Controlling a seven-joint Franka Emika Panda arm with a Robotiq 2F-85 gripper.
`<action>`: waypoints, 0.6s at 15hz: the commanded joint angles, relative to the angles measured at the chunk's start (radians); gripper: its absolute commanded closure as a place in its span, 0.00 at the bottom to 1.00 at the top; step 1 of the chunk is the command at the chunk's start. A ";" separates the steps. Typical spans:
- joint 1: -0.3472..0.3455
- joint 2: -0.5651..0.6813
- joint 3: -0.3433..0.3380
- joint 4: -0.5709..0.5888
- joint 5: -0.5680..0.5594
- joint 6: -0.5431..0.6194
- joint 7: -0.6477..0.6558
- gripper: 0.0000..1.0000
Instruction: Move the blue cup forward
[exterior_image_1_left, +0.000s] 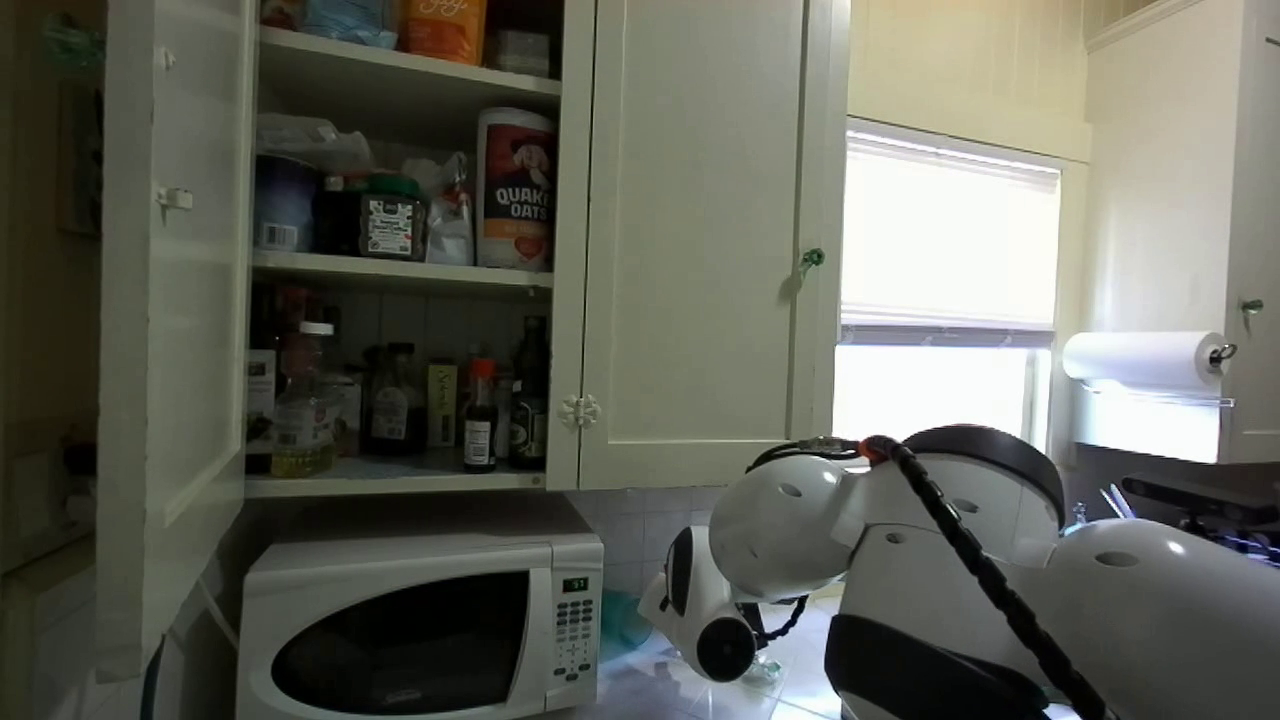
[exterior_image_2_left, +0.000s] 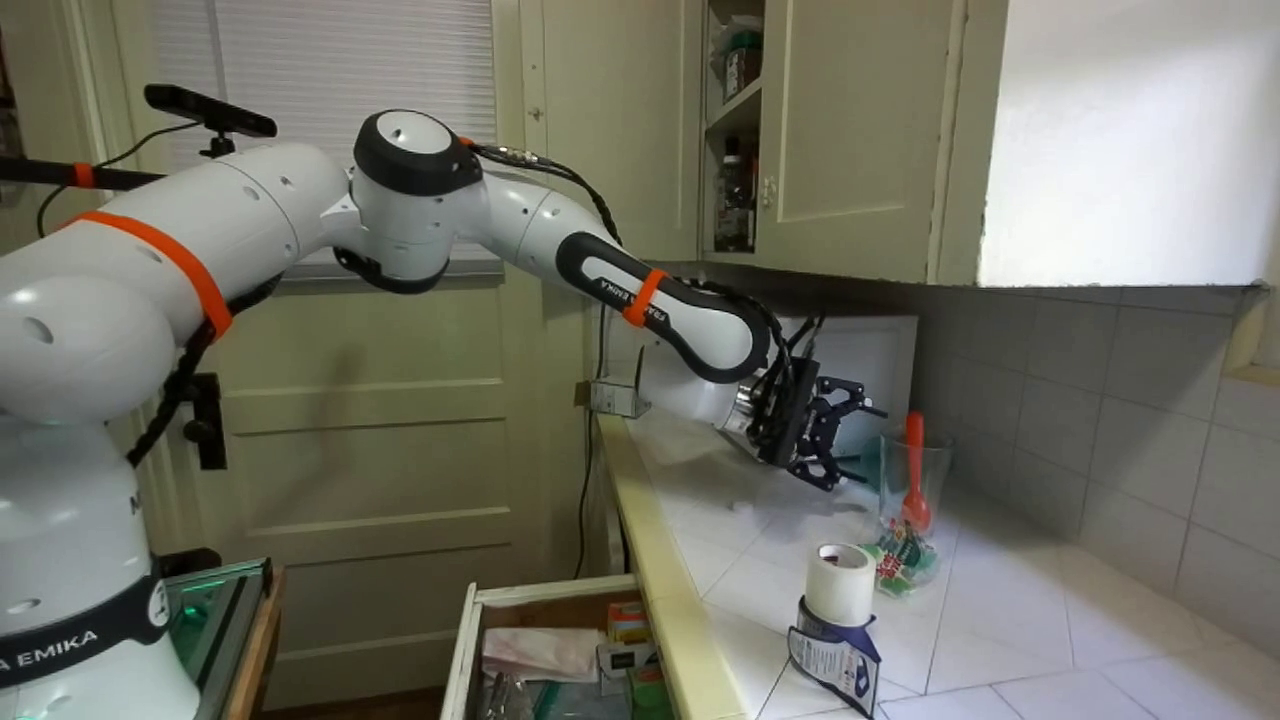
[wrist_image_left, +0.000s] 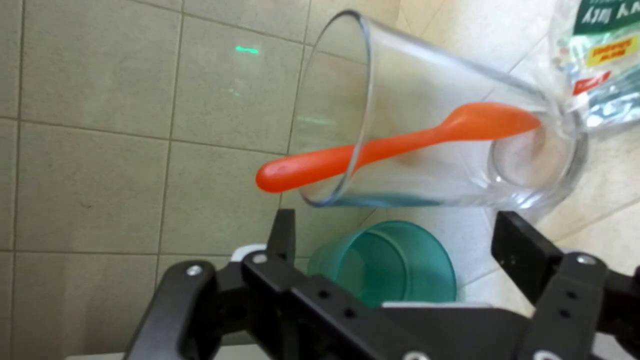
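Observation:
The blue cup is a translucent teal cup in the wrist view, its open mouth facing the camera. Its lower part is hidden behind my gripper's linkage. My gripper is open, with one finger on each side of the cup in that view and a gap to both. Nothing is held. In an exterior view my gripper is over the counter near the back wall, and only a teal patch of the cup shows behind it. In an exterior view the cup shows between the microwave and my wrist; the fingers are hidden there.
A clear glass with an orange spoon stands close beside the cup. A plastic bag and a white roll are on the counter. The white microwave stands beside the cup. A drawer is open below.

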 joint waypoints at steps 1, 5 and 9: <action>0.012 0.002 -0.003 0.015 0.008 0.010 -0.013 0.00; 0.017 0.004 -0.001 0.011 0.000 0.000 0.000 0.00; -0.060 -0.016 0.060 0.136 -0.069 -0.005 0.032 0.00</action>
